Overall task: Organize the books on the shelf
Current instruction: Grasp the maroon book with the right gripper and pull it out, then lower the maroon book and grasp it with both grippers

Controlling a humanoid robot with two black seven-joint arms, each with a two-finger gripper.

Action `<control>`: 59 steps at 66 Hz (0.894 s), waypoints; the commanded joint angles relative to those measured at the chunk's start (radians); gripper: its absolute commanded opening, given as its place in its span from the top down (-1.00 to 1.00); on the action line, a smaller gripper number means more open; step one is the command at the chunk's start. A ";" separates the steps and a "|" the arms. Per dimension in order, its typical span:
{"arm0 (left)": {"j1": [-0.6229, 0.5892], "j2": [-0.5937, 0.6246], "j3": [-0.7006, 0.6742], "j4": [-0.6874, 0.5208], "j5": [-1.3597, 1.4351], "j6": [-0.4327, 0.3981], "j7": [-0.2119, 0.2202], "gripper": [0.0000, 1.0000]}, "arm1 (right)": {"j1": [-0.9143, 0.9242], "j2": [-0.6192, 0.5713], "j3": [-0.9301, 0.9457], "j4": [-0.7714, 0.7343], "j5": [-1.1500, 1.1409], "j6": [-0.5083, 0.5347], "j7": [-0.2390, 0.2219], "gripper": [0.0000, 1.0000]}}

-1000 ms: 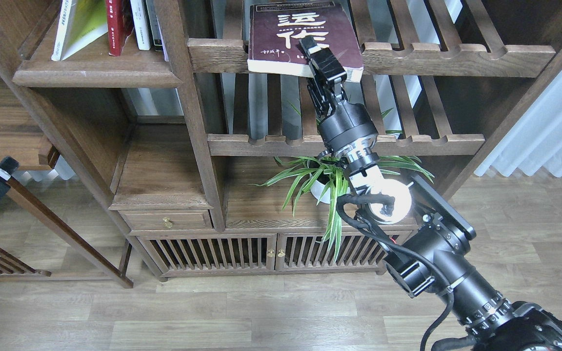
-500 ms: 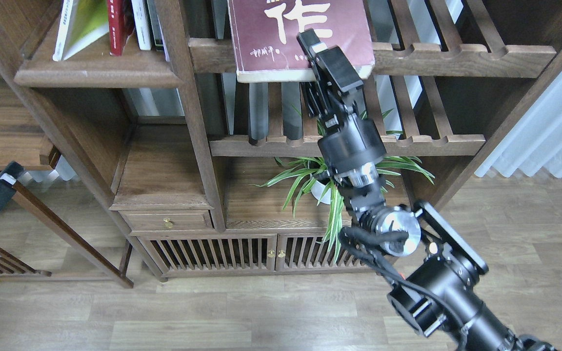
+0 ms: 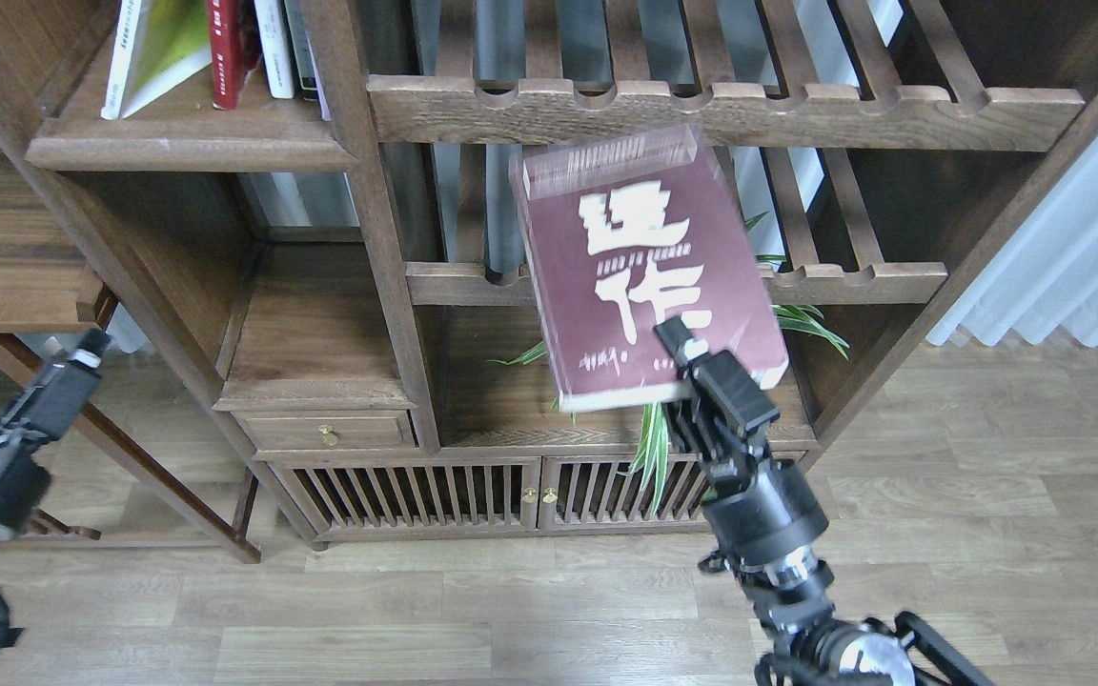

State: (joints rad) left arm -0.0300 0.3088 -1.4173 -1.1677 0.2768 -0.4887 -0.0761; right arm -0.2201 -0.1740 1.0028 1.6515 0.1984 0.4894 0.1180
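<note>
Centrally, the tall bookcase [image 3: 387, 286] filled the frame, its solid shelf [image 3: 187, 143] at upper left carrying the yellow-and-white book [image 3: 151, 52] and red book [image 3: 228, 48]. Half a second earlier the maroon book [image 3: 649, 276] lay on the slatted shelf [image 3: 721, 105] at top centre; now it hung clear of it, mid-frame, tilted and blurred. The right claw [image 3: 692, 367] was clamped on its lower edge. Extraction looked complete, transfer to the solid shelf remaining. At lower left, the left claw [image 3: 82, 357] had lowered; apart or together, cannot tell.
</note>
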 commanded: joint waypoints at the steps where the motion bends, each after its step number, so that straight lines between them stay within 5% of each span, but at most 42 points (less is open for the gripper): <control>1: 0.012 -0.082 0.046 0.025 -0.001 0.000 0.001 -1.00 | -0.018 -0.013 -0.027 -0.010 0.013 -0.001 -0.003 0.91; 23: 0.019 -0.189 0.176 0.131 -0.073 0.000 0.002 -1.00 | -0.032 0.011 -0.125 -0.128 0.021 -0.001 -0.061 0.89; 35: 0.013 -0.212 0.176 0.123 -0.077 0.000 0.059 -1.00 | 0.033 0.077 -0.148 -0.176 0.007 -0.001 -0.087 0.90; 59: 0.001 -0.309 0.173 0.068 -0.211 0.000 0.052 -1.00 | -0.015 0.163 -0.144 -0.229 0.007 -0.001 -0.126 0.85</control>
State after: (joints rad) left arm -0.0294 0.0050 -1.2377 -1.0574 0.0962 -0.4886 -0.0234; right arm -0.2107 -0.0246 0.8554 1.4241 0.2040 0.4884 0.0143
